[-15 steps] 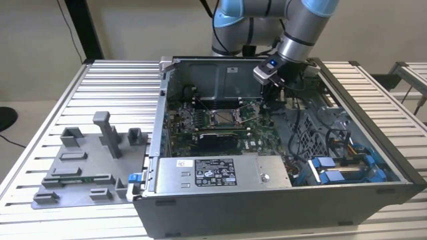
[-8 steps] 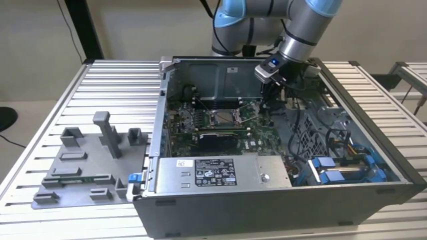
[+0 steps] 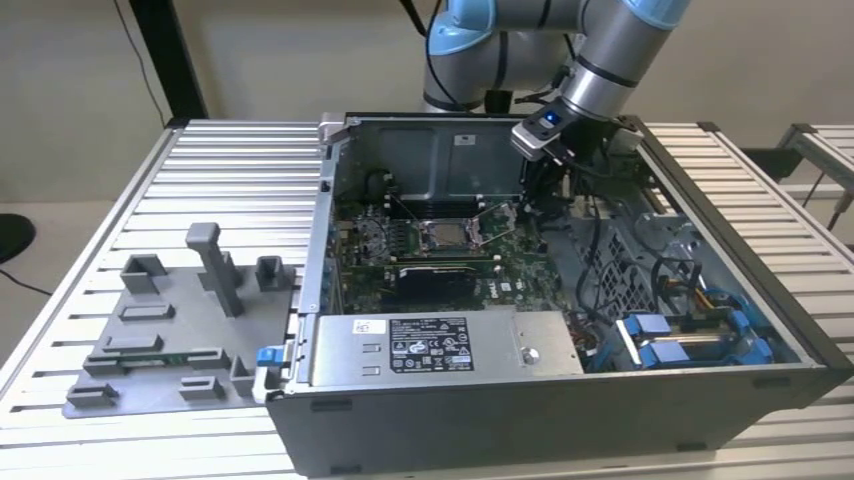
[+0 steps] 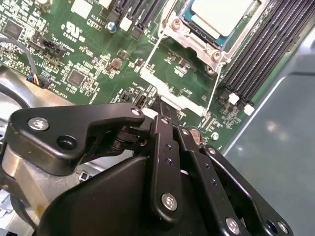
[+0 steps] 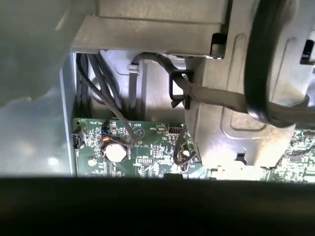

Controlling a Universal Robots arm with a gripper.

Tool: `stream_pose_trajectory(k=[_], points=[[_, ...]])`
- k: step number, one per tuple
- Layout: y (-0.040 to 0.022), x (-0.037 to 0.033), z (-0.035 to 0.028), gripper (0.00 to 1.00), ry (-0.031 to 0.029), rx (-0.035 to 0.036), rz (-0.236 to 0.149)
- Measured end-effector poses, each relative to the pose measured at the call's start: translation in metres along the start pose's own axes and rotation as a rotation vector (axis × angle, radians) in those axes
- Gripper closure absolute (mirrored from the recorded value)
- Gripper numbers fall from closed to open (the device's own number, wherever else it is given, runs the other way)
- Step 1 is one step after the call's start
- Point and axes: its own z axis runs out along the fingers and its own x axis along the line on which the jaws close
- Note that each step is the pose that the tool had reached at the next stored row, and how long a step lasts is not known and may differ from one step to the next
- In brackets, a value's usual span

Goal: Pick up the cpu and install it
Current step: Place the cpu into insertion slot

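The cpu lies flat inside the metal-framed socket of the green motherboard, its pale silver top facing up. In the second wrist view the cpu sits in the socket frame, well beyond my gripper. My gripper hangs low inside the open computer case, just to the exterior view's right of the socket and above the board. It holds nothing that I can see, and the black linkage in the second wrist view hides its tips.
A grey fixture tray with plastic blocks lies on the slatted table at the exterior view's left. The power supply box fills the case's near side, with blue-latched drive bays beside it. Cables and a coin battery lie close by.
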Motion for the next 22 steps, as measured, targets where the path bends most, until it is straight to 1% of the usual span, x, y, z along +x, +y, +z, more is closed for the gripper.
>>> stream_pose_trajectory(k=[2, 6, 9, 13, 18, 22], points=[[-0.0006, -0.0011, -0.0018, 1.00, 0.0004, 0.0056, 0.000], [-0.0022, -0.0026, -0.0043, 1.00, 0.0005, 0.0124, -0.001], [-0.0058, -0.0036, -0.0044, 1.00, 0.0007, 0.0139, -0.001], [-0.0126, -0.0048, -0.0040, 1.00, 0.0005, 0.0153, -0.001], [-0.0201, -0.0060, -0.0055, 1.00, 0.0009, 0.0183, -0.001], [-0.0271, -0.0065, -0.0050, 1.00, 0.0009, 0.0191, -0.001]])
